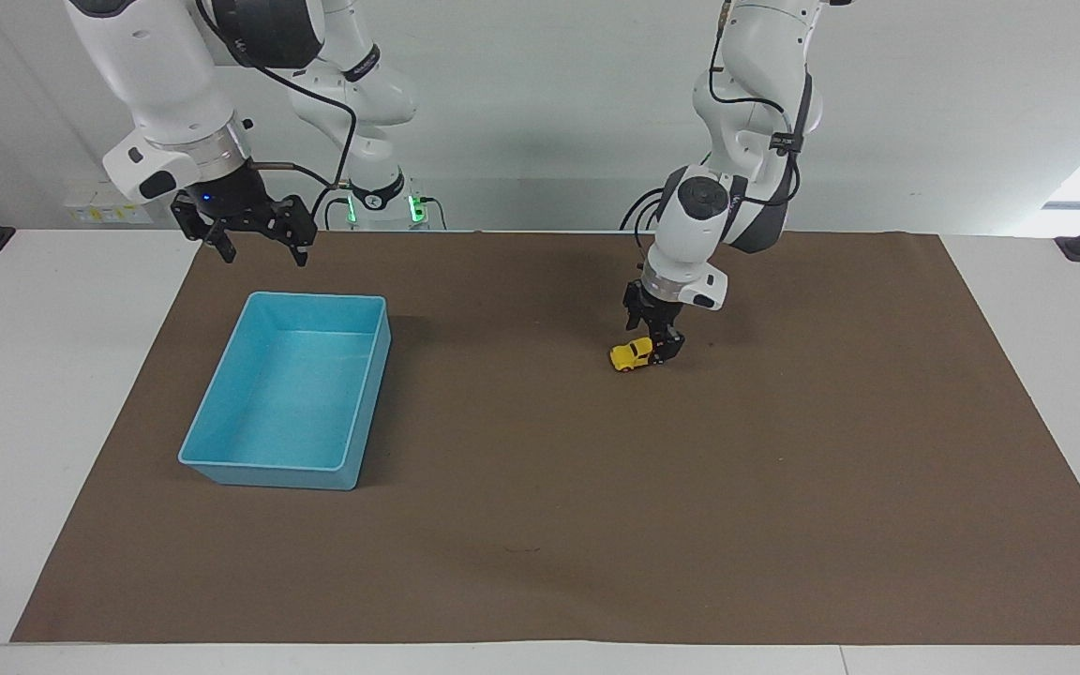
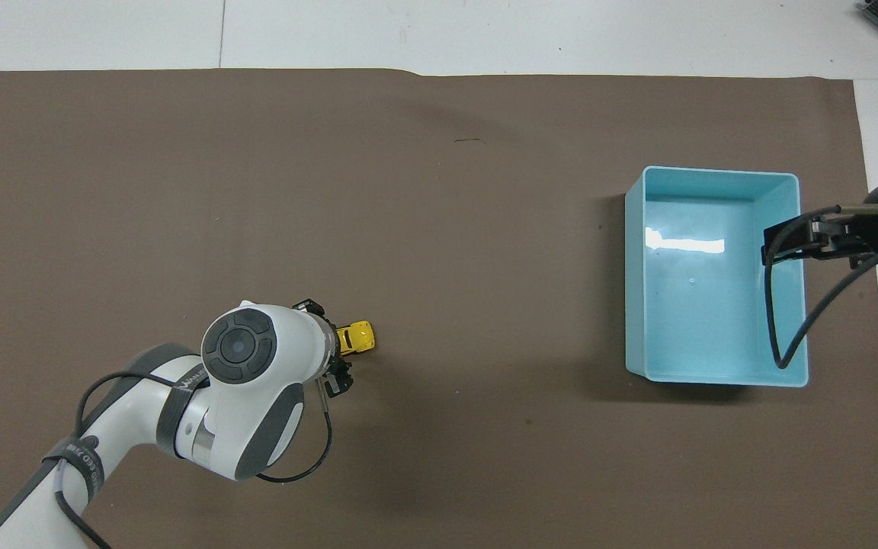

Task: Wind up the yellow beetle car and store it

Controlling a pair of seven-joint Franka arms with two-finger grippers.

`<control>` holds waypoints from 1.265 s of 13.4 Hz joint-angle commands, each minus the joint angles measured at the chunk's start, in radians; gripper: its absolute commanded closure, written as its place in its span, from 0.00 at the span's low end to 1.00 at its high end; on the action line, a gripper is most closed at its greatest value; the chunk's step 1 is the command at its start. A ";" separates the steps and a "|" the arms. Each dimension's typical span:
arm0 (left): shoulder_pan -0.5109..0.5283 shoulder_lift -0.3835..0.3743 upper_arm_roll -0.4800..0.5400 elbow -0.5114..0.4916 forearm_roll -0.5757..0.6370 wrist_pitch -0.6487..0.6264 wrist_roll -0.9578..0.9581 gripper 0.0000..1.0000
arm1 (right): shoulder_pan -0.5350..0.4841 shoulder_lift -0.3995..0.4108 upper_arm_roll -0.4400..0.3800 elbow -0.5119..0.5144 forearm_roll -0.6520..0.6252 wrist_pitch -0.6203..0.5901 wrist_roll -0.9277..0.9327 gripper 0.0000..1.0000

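The yellow beetle car (image 1: 632, 355) stands on the brown mat (image 1: 540, 525) near its middle and also shows in the overhead view (image 2: 357, 337). My left gripper (image 1: 660, 352) is down at the mat around the car's rear end. In the overhead view its black fingers (image 2: 341, 381) stand apart on either side of the car, open, and the wrist hides the rear of the car. My right gripper (image 1: 257, 246) hangs open and empty over the mat by the blue bin's (image 1: 221, 463) edge nearest the robots and waits.
The blue bin (image 2: 636, 290) is empty and stands on the mat toward the right arm's end of the table. White table shows around the mat (image 2: 439, 229).
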 commanded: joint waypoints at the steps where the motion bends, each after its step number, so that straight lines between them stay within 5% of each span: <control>1: -0.021 -0.012 0.016 -0.030 -0.013 0.025 0.006 0.82 | -0.012 -0.011 0.004 -0.004 0.017 -0.004 -0.020 0.00; 7: -0.003 -0.035 0.019 -0.080 -0.013 0.018 0.063 0.88 | -0.012 -0.011 0.004 -0.004 0.017 -0.002 -0.020 0.00; 17: 0.230 -0.068 0.020 -0.165 -0.010 0.014 0.277 0.85 | -0.012 -0.011 0.004 -0.004 0.017 -0.003 -0.020 0.00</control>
